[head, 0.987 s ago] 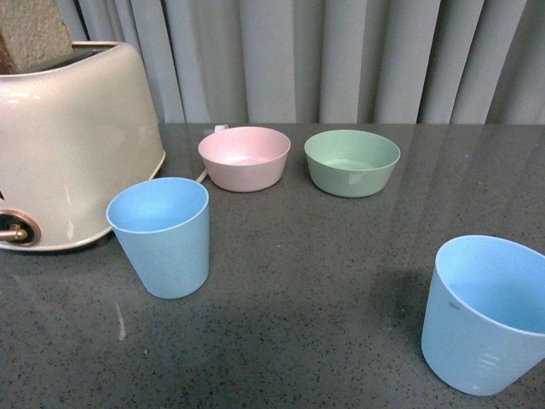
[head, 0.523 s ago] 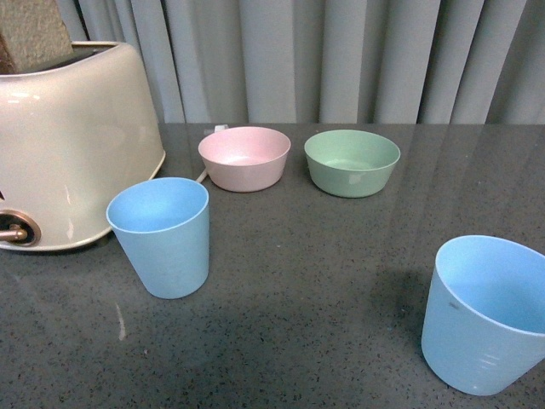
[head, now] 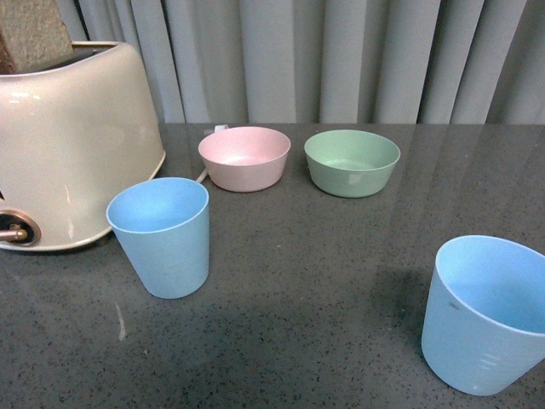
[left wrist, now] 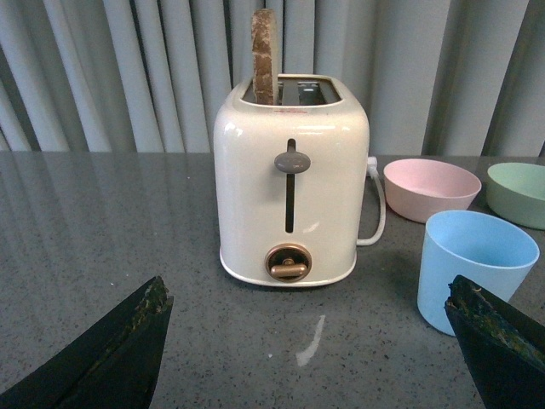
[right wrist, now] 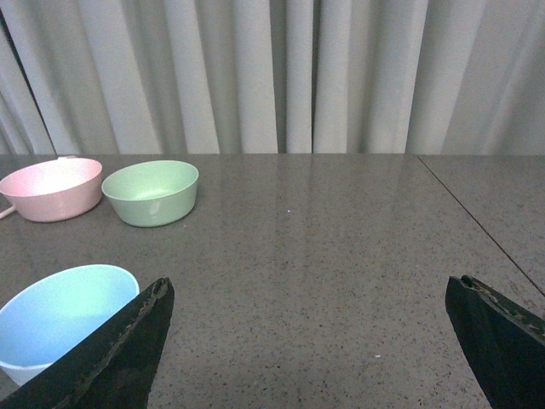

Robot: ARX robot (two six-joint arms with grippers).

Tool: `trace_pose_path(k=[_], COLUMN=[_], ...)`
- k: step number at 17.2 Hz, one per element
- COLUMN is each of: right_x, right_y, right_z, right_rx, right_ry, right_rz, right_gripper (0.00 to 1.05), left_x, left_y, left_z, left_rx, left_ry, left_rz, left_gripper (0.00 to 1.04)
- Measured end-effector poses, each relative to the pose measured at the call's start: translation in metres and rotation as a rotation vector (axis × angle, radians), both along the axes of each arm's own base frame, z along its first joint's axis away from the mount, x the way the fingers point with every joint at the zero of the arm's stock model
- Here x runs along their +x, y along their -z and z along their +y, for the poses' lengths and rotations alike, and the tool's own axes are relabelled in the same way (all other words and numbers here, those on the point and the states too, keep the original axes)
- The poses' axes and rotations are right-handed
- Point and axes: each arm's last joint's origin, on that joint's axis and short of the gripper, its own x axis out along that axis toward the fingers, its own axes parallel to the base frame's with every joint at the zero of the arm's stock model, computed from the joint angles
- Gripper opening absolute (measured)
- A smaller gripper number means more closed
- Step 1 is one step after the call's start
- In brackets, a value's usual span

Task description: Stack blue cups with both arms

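Note:
Two light blue cups stand upright and apart on the dark grey table. One blue cup (head: 162, 234) is at the left, in front of the toaster; it also shows in the left wrist view (left wrist: 473, 268), just beyond one black fingertip (left wrist: 498, 341). The other blue cup (head: 485, 311) stands at the near right and shows in the right wrist view (right wrist: 60, 319), beside one fingertip (right wrist: 119, 354). My left gripper (left wrist: 306, 294) is open and empty above bare table. My right gripper (right wrist: 311, 294) is open and empty. Neither arm shows in the front view.
A cream toaster (head: 68, 145) with a slice of toast stands at the far left, also in the left wrist view (left wrist: 289, 183). A pink bowl (head: 244, 158) and a green bowl (head: 352, 162) sit at the back. Grey curtains hang behind the table.

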Motion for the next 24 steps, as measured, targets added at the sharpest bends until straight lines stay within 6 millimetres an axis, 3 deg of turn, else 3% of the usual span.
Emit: trace_pose_path(k=[24], right_x=[0.0000], right_y=[0.0001], right_z=[0.0000], right_rx=[0.000], right_ry=[0.000], right_rz=[0.000], right_gripper=[0.98], left_x=[0.0000], left_y=[0.0000], left_z=[0.0000], left_rx=[0.000], left_ry=[0.000], left_rz=[0.000], left_gripper=[0.98])
